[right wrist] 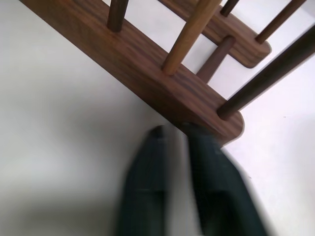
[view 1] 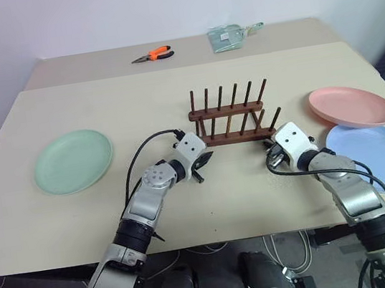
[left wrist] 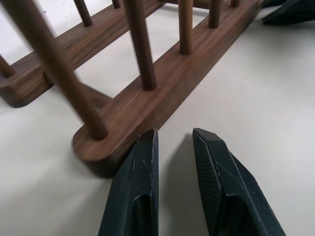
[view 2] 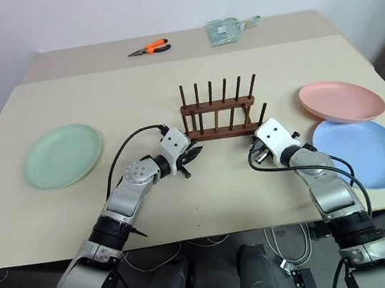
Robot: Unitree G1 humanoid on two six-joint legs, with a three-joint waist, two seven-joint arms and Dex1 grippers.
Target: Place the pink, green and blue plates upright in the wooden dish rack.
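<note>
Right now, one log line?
dark brown wooden dish rack: no plates | left fingers at its left end, narrow gap | right fingers at right end

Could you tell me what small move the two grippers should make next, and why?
Probably nudge or steady the wooden dish rack: the left gripper and right gripper both sit at its near bar's ends, holding nothing, while the green and blue plates lie flat on the table and the pink one rests on the blue one's edge.

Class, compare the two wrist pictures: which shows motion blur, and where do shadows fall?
Right wrist view: the right gripper is smeared, the wooden dish rack sharper. Left wrist view: the left gripper is crisp, and soft shadows lie on the table beside the rack's base bar.
</note>
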